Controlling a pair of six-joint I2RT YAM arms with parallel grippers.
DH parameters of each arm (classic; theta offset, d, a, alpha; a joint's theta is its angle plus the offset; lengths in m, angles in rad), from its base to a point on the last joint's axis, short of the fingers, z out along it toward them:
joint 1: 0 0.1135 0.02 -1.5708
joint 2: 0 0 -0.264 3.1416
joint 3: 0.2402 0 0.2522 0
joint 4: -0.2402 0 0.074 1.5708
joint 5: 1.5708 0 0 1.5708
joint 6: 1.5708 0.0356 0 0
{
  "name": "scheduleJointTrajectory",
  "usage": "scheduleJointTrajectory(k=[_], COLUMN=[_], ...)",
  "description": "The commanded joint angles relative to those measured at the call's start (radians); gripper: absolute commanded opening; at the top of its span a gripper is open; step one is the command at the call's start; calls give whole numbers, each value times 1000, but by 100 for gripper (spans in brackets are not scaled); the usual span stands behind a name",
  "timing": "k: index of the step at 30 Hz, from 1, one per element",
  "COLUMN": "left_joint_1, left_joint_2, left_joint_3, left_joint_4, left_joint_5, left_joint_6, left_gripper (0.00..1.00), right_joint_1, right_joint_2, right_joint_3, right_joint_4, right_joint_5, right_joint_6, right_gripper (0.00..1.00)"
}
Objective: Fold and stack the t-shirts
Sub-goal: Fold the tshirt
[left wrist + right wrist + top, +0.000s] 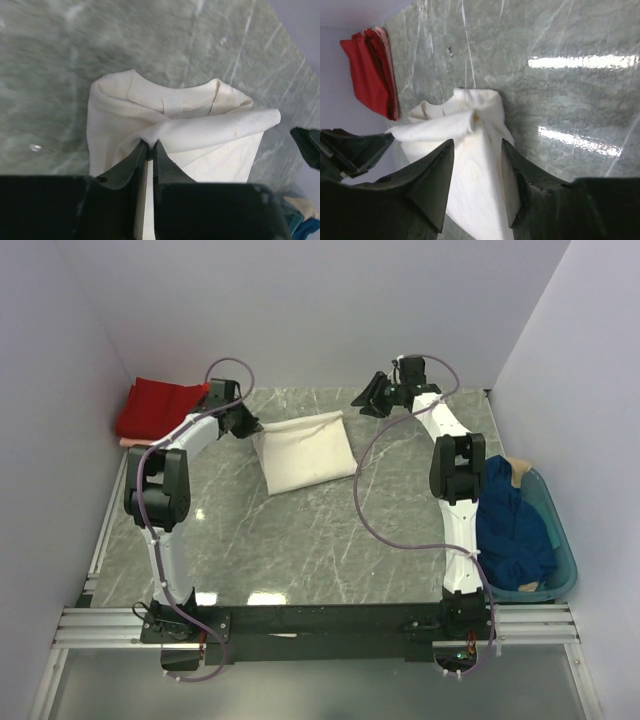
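Between plain white walls (300,310), a grey-green marbled tabletop (300,550) carries a folded cream-white cotton t-shirt (305,452) a little beyond its middle. The shirt's long axis runs across the table from left to right, with the right end swung slightly farther away. The left gripper (243,423) sits at the shirt's far left corner. Its wrist view shows the jaws pressed together on a raised ridge of the cream cloth just below the collar, so that corner is pinched. The right gripper (372,400) hangs off the shirt, beyond its far right corner and apart from it, with its jaws spread and nothing between them but the cloth lying underneath. A folded red cotton t-shirt (160,405) lies in the far left corner on top of a pale pink t-shirt (128,442), of which only an edge shows. A dark blue t-shirt (512,525) is heaped unfolded in a teal plastic basket (562,570) at the right edge. The likely next move is for the left gripper to open and let go of the cream shirt. The red and pink stack lies to the left of the shirt and slightly farther back, almost in line with its long axis. The left arm is clearly the nearer one, and it holds the end that faces the stack. Pulled by one corner, the fold may well open.
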Motion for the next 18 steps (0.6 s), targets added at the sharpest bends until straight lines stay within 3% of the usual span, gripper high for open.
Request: scheduleJointTrajectory(k=[1, 2, 6, 8, 18], left_joint_1=[61, 67, 98, 107, 42], left_joint_2=[4, 0, -25, -40, -171], left_joint_3=[6, 2, -41, -49, -146], left_joint_4=[62, 66, 79, 65, 97], left_joint_5=[-26, -31, -37, -51, -101], left_joint_6=[15, 15, 0, -16, -14], left_gripper=[14, 22, 34, 48, 46], right_joint_1=[-6, -4, 19, 58, 259], right_joint_2=[-58, -105, -237, -285, -296], right_joint_3=[28, 4, -195, -243, -269], right_joint_4=[-5, -4, 30, 30, -60], right_joint_5=[39, 53, 110, 168, 547], right_joint_6=[-45, -64, -99, -133, -239], right_gripper=[52, 54, 54, 54, 53])
